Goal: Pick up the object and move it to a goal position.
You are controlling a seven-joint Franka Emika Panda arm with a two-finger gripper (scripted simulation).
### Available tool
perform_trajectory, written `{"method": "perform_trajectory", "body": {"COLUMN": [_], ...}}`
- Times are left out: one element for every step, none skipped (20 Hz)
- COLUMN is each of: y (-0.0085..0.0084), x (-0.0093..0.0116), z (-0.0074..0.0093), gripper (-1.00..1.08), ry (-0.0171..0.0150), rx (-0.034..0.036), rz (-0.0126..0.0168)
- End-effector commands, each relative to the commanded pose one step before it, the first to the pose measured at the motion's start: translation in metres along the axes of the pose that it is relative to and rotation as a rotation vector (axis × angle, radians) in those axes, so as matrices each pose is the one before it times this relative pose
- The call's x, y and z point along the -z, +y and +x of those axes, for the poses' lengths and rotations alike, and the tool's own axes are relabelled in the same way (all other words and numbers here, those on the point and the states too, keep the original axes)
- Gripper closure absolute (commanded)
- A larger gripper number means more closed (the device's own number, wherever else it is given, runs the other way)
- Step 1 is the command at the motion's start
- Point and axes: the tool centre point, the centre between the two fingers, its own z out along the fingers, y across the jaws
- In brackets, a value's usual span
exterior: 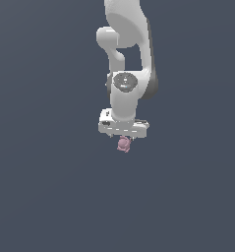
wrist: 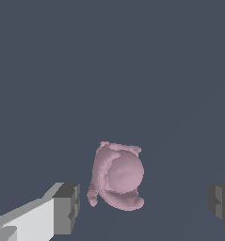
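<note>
The object (exterior: 124, 144) is a small dusty-pink lumpy thing with short stubs. In the exterior view it sits directly below the white gripper (exterior: 123, 136), whose hand points straight down over it. In the wrist view the object (wrist: 117, 176) lies between the two grey fingertips (wrist: 67, 207), closer to one of them than to the other. The gripper (wrist: 144, 207) is open, with a gap between each finger and the object. Neither finger touches it.
The white arm (exterior: 126, 59) rises from the gripper to the top of the exterior view. All around is a plain dark grey-blue surface (exterior: 50, 187) with no other objects or edges in view.
</note>
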Motion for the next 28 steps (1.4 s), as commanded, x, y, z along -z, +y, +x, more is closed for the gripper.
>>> {"method": "perform_trajectory", "body": {"y": [-0.00432, -0.00131, -0.00115, -0.00100, -0.00088, -0.00074, -0.00063, -0.00052, -0.00044, -0.00034, -0.00025, -0.00018, -0.00011, 0.00001, 0.00004, -0.00001, -0.00004, -0.00007, 0.00017, -0.00012, 0.00024, -0.00016, 0.00019, 0.00006, 0.00006, 0.00007, 0.00007, -0.00019], "x": [-0.00969, -0.00325, -0.00297, -0.00269, -0.00243, -0.00216, -0.00190, -0.00164, -0.00138, -0.00113, -0.00087, -0.00062, -0.00037, -0.00012, 0.00050, -0.00034, -0.00103, -0.00171, -0.00234, -0.00306, -0.00365, -0.00437, -0.00493, -0.00552, -0.00524, -0.00458, -0.00391, -0.00328], "z": [-0.00526, -0.00192, -0.00181, -0.00168, -0.00155, -0.00141, -0.00126, -0.00110, -0.00094, -0.00078, -0.00060, -0.00043, -0.00026, -0.00007, 0.00027, -0.00002, -0.00005, -0.00008, -0.00003, -0.00016, -0.00008, -0.00025, -0.00016, -0.00023, -0.00019, -0.00011, -0.00001, -0.00001], "gripper": [-0.92, -0.92, -0.92, -0.92, -0.92, -0.92, -0.92, -0.92, -0.92, -0.92, -0.92, -0.92, -0.92, -0.92, -0.92, -0.92, -0.92, -0.92, -0.92, -0.92, -0.92, -0.92, -0.92, -0.92, -0.92, -0.92, -0.92, -0.92], "ry": [0.00213, 0.00058, 0.00053, 0.00048, 0.00044, 0.00039, 0.00035, 0.00030, 0.00025, 0.00021, 0.00016, 0.00012, 0.00007, 0.00003, -0.00076, 0.00000, 0.00000, 0.00000, 0.00008, 0.00000, 0.00012, 0.00000, 0.00012, 0.00008, 0.00008, 0.00008, 0.00008, 0.00000], "rx": [-0.04537, -0.01511, -0.01392, -0.01272, -0.01151, -0.01032, -0.00911, -0.00791, -0.00667, -0.00547, -0.00428, -0.00305, -0.00182, -0.00069, 0.00437, 0.00000, 0.00000, 0.00000, -0.00048, 0.00000, -0.00068, 0.00000, -0.00068, -0.00048, -0.00048, -0.00048, -0.00048, 0.00000], "rz": [0.00228, 0.00069, 0.00062, 0.00054, 0.00047, 0.00041, 0.00035, 0.00030, 0.00025, 0.00020, 0.00015, 0.00011, 0.00006, 0.00002, -0.00031, 0.00000, 0.00000, 0.00000, 0.00003, 0.00000, 0.00003, 0.00000, 0.00003, 0.00002, 0.00002, 0.00002, 0.00003, 0.00000]}}
